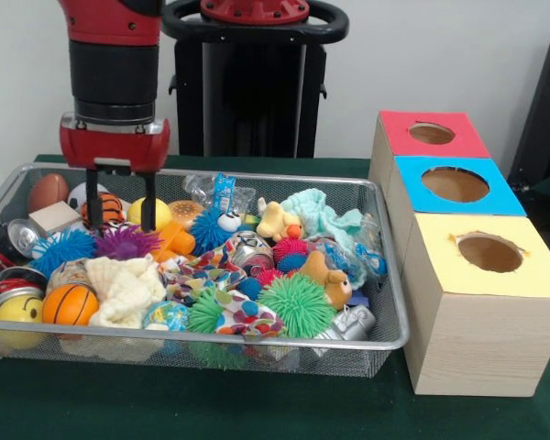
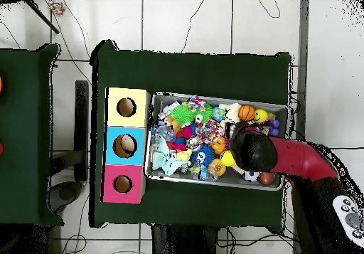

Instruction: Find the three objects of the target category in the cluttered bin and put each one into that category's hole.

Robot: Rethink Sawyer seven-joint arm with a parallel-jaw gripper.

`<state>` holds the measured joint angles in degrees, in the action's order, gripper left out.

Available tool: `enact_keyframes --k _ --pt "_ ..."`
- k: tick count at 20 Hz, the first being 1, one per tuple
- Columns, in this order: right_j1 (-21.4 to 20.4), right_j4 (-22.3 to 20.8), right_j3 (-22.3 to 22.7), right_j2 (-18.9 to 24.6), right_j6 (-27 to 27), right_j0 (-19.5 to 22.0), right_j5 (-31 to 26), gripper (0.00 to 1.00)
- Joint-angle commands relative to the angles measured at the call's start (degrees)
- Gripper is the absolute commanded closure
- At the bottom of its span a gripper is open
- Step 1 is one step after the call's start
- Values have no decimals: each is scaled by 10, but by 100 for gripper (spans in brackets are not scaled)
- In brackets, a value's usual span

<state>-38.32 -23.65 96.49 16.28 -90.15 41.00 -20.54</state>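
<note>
Green cloth covers the worktop (image 1: 257, 403), and on it sits the silver wire-mesh bin (image 1: 385, 344), heaped with toys. The red and black arm's gripper (image 1: 121, 225) hangs over the bin's left end in the front view, its two black fingers (image 1: 148, 213) set apart and pointing straight down, nothing between them; their tips reach just above the purple spiky ball (image 1: 125, 243), with the yellow ball (image 1: 158, 211) just behind the right finger. Beside the purple ball lies a blue spiky ball (image 1: 62, 249), and near the front rim there's an orange mini basketball (image 1: 70, 304) touching a cream knitted cloth (image 1: 124, 289). A big green spiky ball (image 1: 298, 305) sits toward the bin's middle front, a brown plush toy (image 1: 328, 280) right against it, and a pale turquoise cloth (image 1: 321, 213) lies at the back. Right of the bin stand three wooden boxes in a row, each with a round hole on top: the yellow-topped box (image 1: 490, 252) nearest, the blue-topped box (image 1: 455, 185) in the middle, the red-topped box (image 1: 431, 134) farthest. From overhead, the arm (image 2: 284, 157) covers the bin's right end, well apart from the boxes. Which category is the target, I cannot tell.
</note>
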Motion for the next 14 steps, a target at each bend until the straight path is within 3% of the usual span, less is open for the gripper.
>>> enact_keyframes --k 1,6,14 --pt "51 -9 64 -16 -67 57 47 0" --pt "16 -23 85 -64 -83 66 72 0" --pt "-50 -41 187 -107 -89 75 134 0"
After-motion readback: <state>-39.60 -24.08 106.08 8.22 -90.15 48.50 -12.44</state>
